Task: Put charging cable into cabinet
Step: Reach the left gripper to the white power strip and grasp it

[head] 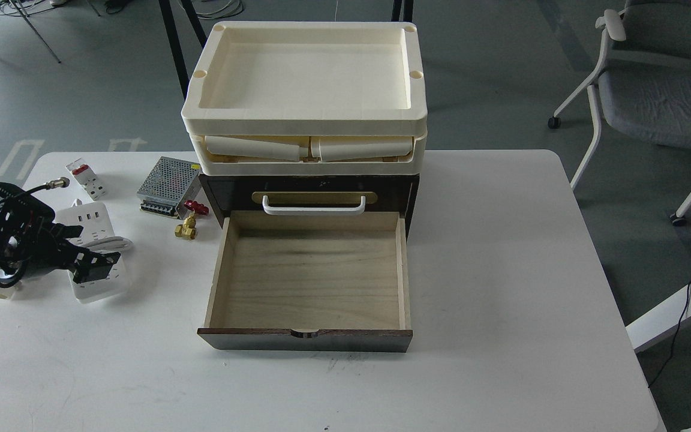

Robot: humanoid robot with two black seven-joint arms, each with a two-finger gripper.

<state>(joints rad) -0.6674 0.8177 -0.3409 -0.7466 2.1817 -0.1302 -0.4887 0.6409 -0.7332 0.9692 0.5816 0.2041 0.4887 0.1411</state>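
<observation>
The charging cable (89, 215) is a white power strip lying at the table's left, its thick white cord (116, 243) looped beside it. My left gripper (98, 267) comes in from the left edge and hovers low over the middle of the strip, its two black fingers apart, holding nothing. The cabinet (231, 189) is a dark brown box at the table's centre. Its pale wood drawer (312, 276) is pulled out and empty, under a white handle (314, 207). Cream trays (306, 78) are stacked on top. My right gripper is out of view.
A white-and-red breaker (86, 178) lies behind the strip; a metal mesh power supply (168, 179) and a brass valve with a red handle (189, 219) lie between the strip and the cabinet. A small white part (2, 293) lies under my arm. A grey chair (651, 84) stands far right.
</observation>
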